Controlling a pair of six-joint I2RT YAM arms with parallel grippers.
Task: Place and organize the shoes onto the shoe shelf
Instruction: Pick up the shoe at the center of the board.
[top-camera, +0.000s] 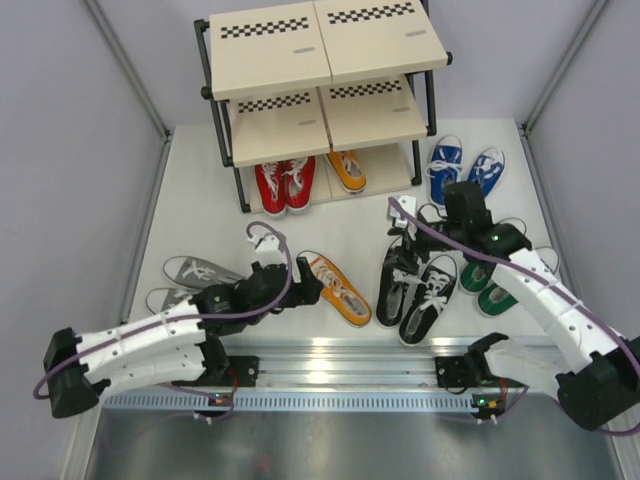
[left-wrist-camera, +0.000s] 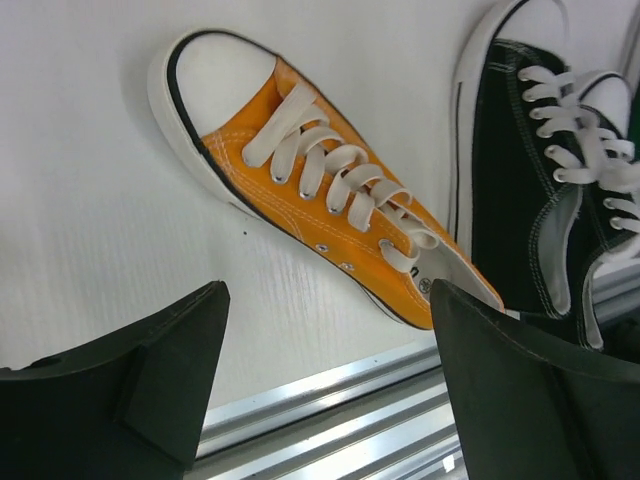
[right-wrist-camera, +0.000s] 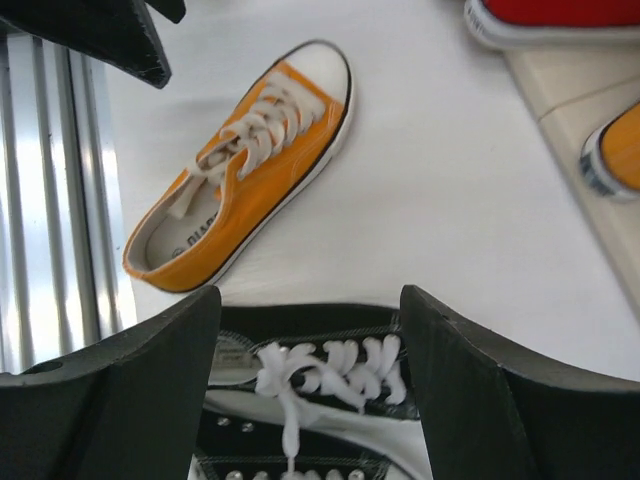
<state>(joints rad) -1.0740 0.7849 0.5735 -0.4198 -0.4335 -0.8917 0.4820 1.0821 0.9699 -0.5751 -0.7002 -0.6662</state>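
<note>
Left wrist view puts the loose orange shoe (left-wrist-camera: 320, 190) on the table (left-wrist-camera: 90, 250), just ahead of my left gripper (left-wrist-camera: 328, 300), whose jaws stand wide and empty. Its mate (top-camera: 347, 168) sits on the bottom tier of the shelf (top-camera: 270, 60), beside the red pair (top-camera: 285, 185). I judge the shoe light, soft in the canvas and stiffer at the rubber sole, so I'd pinch across the heel collar, clear of the laces. My right gripper (right-wrist-camera: 310, 300) hangs wide over a black shoe (right-wrist-camera: 320, 370), holding nothing.

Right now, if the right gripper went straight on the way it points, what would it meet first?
Probably the black shoe, lying between the right gripper's open fingers; depth is unclear.
</note>
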